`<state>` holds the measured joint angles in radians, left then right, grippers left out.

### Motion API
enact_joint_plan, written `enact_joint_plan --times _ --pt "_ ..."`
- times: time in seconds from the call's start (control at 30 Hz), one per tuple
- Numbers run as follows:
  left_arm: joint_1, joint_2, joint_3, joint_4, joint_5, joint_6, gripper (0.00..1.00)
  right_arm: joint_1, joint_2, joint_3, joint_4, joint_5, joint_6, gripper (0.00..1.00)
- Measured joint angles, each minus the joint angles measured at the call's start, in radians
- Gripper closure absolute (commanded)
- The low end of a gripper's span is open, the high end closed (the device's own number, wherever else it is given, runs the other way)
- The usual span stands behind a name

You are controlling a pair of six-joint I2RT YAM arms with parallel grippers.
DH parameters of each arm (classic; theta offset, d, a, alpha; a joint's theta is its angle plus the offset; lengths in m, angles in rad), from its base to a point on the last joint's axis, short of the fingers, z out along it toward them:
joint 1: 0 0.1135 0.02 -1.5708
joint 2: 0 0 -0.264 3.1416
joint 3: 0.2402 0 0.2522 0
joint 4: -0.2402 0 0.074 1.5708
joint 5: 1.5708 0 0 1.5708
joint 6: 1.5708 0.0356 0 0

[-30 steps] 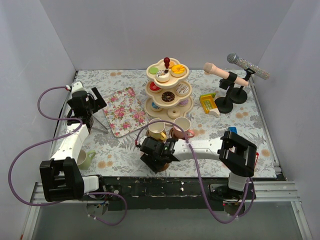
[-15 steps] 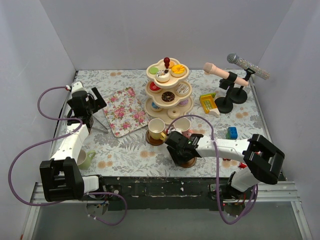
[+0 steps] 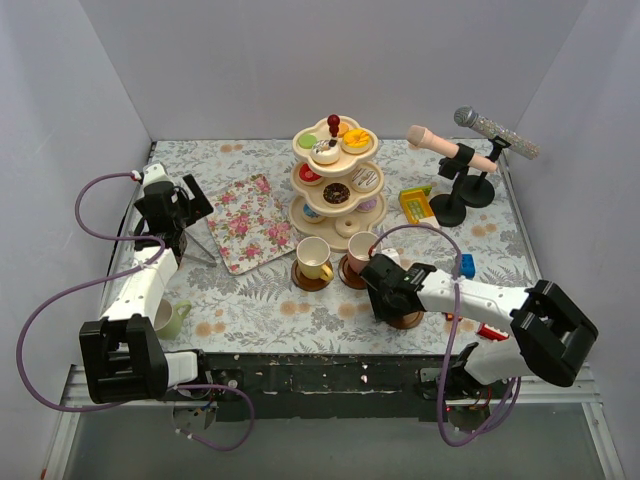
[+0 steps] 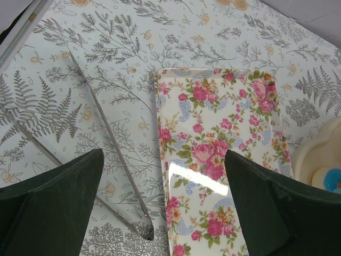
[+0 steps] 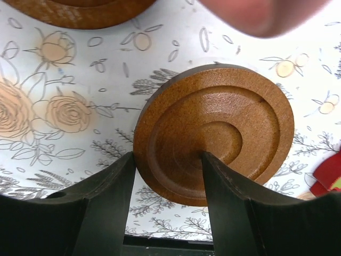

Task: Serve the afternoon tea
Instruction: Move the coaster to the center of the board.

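Stand (image 3: 298, 214) is stocked, with two cups (image 3: 313, 258) on saucers in front of it. Right fingers (image 5: 101, 213) grip the third saucer (image 5: 234, 117) by its rim, flat on the tabletop (image 3: 250, 300) beside them. Green cup (image 3: 172, 318) by the left arm's base has yet to be placed; left fingers (image 4: 53, 202) hang wide over the tray (image 4: 213, 138).

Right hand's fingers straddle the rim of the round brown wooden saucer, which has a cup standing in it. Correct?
Not quite: the round brown wooden saucer whose rim the right hand straddles is empty, no cup in it; the right wrist view shows this.

A round brown saucer (image 5: 229, 122) lies flat on the floral cloth (image 5: 64, 154), the jaws pinching its near-left rim.
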<state>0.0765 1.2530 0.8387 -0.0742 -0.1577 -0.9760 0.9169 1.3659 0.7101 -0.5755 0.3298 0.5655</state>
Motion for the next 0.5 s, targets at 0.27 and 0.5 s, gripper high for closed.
enact_joint_plan --times 0.27,0.5 --pt "0.0 0.0 0.0 0.0 0.0 0.0 0.02 -0.083 -0.077 -0.068 0.039 0.015 0.009 0.39" --pt "0.0 0.0 0.0 0.0 0.0 0.0 0.02 -0.165 -0.137 -0.121 0.115 0.006 0.015 0.39"
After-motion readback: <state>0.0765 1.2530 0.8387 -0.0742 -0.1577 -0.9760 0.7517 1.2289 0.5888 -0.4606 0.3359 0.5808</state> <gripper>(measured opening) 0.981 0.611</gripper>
